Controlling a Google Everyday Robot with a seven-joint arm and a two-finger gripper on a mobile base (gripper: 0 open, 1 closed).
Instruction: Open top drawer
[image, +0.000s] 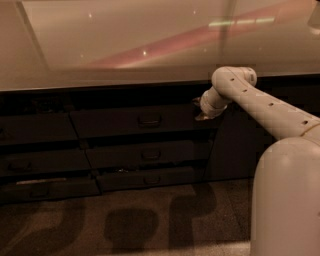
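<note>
Gripper (201, 112), grip state unclear, sits at right end of top drawer (110, 123), uppermost of three.

A dim room in warm brownish light. A pale, glossy countertop (125, 45) fills the upper half, reflecting a pinkish streak and small bright spots. Below it runs a dark cabinet with two shallow lower drawers (150, 156), more drawer fronts (40, 160) at left and a tall door (235, 145) at right. The gripper (200, 111) sits just under the counter edge. Speckled floor (125, 225) carries soft shadows.
</note>
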